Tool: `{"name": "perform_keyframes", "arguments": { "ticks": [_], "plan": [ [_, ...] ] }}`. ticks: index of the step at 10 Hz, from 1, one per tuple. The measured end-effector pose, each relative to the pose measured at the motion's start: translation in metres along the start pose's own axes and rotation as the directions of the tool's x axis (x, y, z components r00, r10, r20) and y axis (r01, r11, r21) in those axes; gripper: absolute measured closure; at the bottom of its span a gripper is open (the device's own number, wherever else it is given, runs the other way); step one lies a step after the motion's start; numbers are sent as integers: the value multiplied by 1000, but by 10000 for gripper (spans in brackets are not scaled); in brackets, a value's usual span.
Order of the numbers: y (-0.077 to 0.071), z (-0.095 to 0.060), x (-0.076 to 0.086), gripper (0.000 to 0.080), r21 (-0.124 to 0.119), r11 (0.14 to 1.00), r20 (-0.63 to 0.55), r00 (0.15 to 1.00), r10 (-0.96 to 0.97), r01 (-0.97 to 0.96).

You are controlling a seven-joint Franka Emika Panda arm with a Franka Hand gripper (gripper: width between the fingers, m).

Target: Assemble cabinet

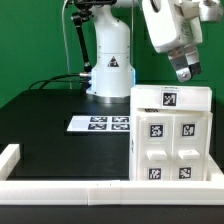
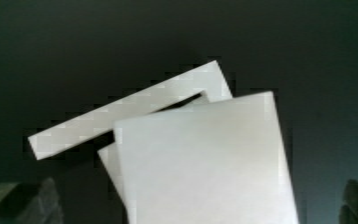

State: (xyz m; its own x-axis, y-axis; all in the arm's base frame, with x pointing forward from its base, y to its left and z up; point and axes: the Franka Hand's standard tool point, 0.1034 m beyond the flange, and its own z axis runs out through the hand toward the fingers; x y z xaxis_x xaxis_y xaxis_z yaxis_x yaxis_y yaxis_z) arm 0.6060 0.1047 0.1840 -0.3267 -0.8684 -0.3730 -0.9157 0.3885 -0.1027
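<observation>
White plastic cabinet (image 1: pixel 172 135) stands on the black table (image 1: pixel 60 110) at 4 o'clock in the exterior view, tagged faces showing; the gripper (image 1: pixel 186 72) hangs above it at 1 o'clock, jaws fully apart, holding nothing; the marker board (image 1: pixel 100 124) lies at 9 o'clock from the cabinet.

The cabinet (image 1: pixel 172 138) looks like white plastic, smooth with a soft satin sheen; its black-and-white tags look matt, like printed paper. In the wrist view the same white panels (image 2: pixel 202 150) appear plain, smooth and faintly blurred. The desk (image 1: pixel 50 125) is black and matt — it may be cloth, though the weave cannot be made out. The marker board (image 1: pixel 100 123) lies thin and flat, white and paper-like. The arm's shell (image 1: pixel 110 55) is glossy white plastic — the gripper (image 1: pixel 186 70) is darker, grey, with a duller finish.
</observation>
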Motion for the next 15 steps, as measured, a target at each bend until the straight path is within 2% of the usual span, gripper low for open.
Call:
{"name": "perform_keyframes", "arguments": {
  "ticks": [1, 2, 3, 4, 5, 10, 11, 14, 15],
  "plan": [
    [1, 0, 2, 2, -12, 993, -12, 993, -114, 114],
    [2, 1, 5, 2, -38, 946, -23, 946, -324, 323],
    [2, 1, 6, 2, -43, 909, -20, 910, -415, 414],
    [3, 0, 8, 2, -66, 851, -9, 852, -523, 522],
    [0, -5, 8, 2, -77, 770, 7, 773, -635, 633],
    [-2, -4, 9, 2, -73, 506, 28, 509, -860, 859],
    [0, -5, 12, 2, -103, 321, 46, 327, -944, 941],
    [-1, -7, 16, 2, -131, -133, 95, -121, -988, 982],
    [-4, -10, 12, 2, -151, -267, 123, -250, -960, 952]
  ]
}}
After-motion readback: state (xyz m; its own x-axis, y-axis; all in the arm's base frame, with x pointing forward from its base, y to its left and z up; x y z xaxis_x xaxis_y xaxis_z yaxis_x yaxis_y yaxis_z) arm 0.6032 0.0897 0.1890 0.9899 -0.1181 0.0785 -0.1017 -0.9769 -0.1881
